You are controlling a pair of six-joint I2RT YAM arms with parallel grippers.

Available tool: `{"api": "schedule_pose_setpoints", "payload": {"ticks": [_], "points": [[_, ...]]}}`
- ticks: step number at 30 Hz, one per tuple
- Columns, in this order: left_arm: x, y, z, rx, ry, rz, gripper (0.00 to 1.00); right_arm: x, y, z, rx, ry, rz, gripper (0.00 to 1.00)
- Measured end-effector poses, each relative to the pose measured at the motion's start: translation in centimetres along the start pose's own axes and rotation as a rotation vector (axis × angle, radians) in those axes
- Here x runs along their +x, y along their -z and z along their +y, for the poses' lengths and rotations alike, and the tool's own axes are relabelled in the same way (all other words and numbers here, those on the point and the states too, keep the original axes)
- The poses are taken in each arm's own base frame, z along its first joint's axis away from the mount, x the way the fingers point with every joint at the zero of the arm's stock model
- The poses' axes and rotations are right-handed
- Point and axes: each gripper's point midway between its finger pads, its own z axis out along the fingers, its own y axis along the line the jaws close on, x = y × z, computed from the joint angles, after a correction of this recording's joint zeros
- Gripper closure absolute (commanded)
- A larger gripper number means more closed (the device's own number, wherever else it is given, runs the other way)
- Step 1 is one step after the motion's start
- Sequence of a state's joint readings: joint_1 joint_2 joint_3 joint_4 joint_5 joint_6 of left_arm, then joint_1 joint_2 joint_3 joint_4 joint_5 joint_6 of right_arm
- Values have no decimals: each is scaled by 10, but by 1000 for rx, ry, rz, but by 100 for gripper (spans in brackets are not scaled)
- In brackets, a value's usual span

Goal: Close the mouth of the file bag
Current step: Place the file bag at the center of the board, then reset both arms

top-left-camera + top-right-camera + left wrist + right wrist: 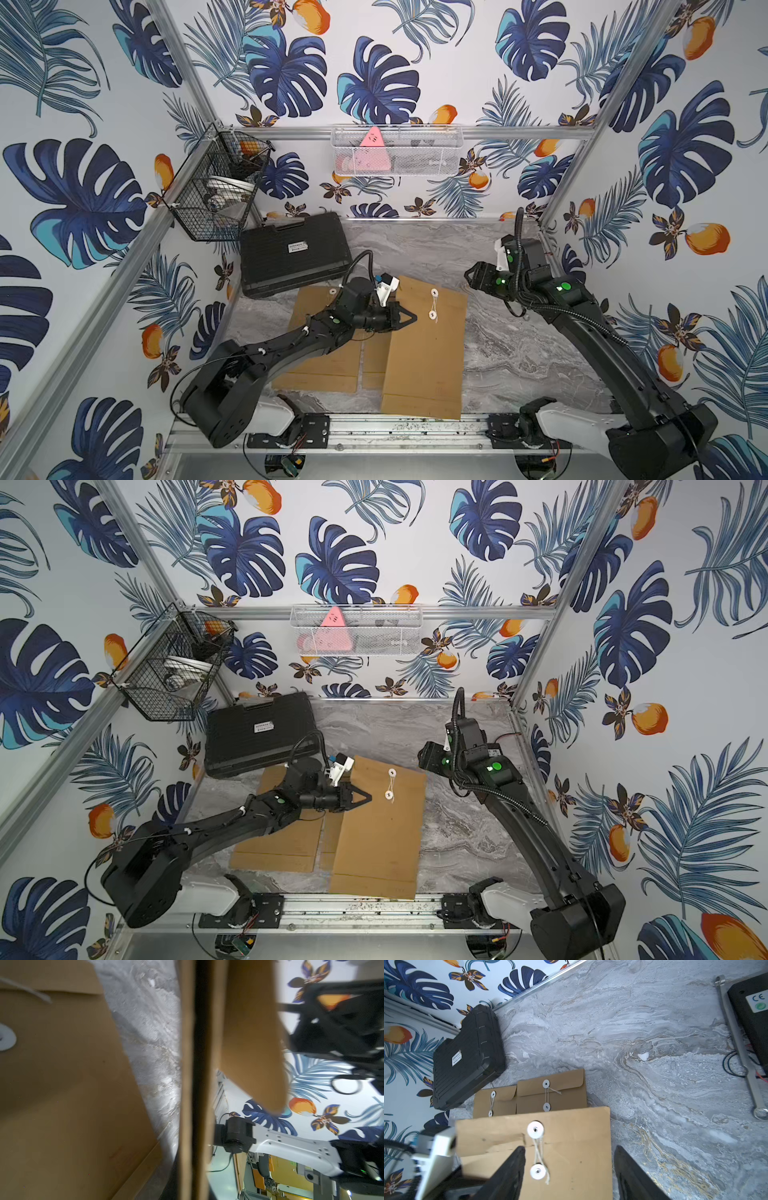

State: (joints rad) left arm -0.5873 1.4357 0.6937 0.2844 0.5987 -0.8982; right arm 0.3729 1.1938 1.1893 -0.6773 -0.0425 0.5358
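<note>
The file bag (424, 353) is a brown paper envelope lying at the middle of the table in both top views, also visible as the file bag (380, 833). Its flap is folded down. A white string runs between the upper disc (535, 1129) and the lower disc (537, 1171). My left gripper (409, 318) is shut on the bag's left edge, which is held well above the table; in the left wrist view that edge (187, 1084) runs straight through the jaws. My right gripper (569, 1147) hangs open just right of the bag's top, holding nothing, with the discs beside one finger (510, 1167).
Two more brown envelopes (324, 361) lie under my left arm, left of the bag. A black case (293, 253) sits at the back left. A black wire basket (216, 183) and a white mesh basket (397, 151) hang on the walls. A spanner (737, 1047) lies by the right wall.
</note>
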Motion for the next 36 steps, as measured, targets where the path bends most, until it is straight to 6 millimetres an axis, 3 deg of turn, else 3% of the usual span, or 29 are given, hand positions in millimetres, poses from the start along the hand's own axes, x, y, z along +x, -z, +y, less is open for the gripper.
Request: {"api": "schedule_pose_setpoints", "payload": {"ticks": [3, 8, 10, 13, 16, 18, 22, 25, 28, 32, 36], "points": [[-4, -18, 34, -93, 31, -16, 96, -3, -12, 2, -3, -6, 1, 27], [-16, -38, 63, -213, -17, -6, 53, -1, -27, 1, 0, -9, 28, 24], [-19, -35, 71, -282, -54, 10, 39, -3, -28, -2, 7, -16, 26, 21], [-15, -18, 90, -398, -85, 48, 28, -9, -28, -11, 23, -32, 13, 19], [-14, 12, 113, -529, -82, 65, 27, -12, -31, -19, 32, -49, 11, 17], [-18, 33, 112, -571, -89, 49, 27, -10, -35, -24, 35, -58, 18, 16], [-33, 70, 83, -587, -179, -44, 25, -2, -32, -44, 57, -63, -20, 0], [-53, 100, 58, -589, -332, -208, 19, 6, -30, -76, 118, -8, -124, 0], [-68, 124, 52, -623, -516, -367, 12, 8, -32, -111, 242, 66, -224, 0], [-96, 144, 66, -730, -575, -468, 16, -11, -24, -153, 400, 44, -353, 0], [-120, 135, 64, -710, -463, -466, 28, -27, -22, -135, 335, 4, -356, 6]]}}
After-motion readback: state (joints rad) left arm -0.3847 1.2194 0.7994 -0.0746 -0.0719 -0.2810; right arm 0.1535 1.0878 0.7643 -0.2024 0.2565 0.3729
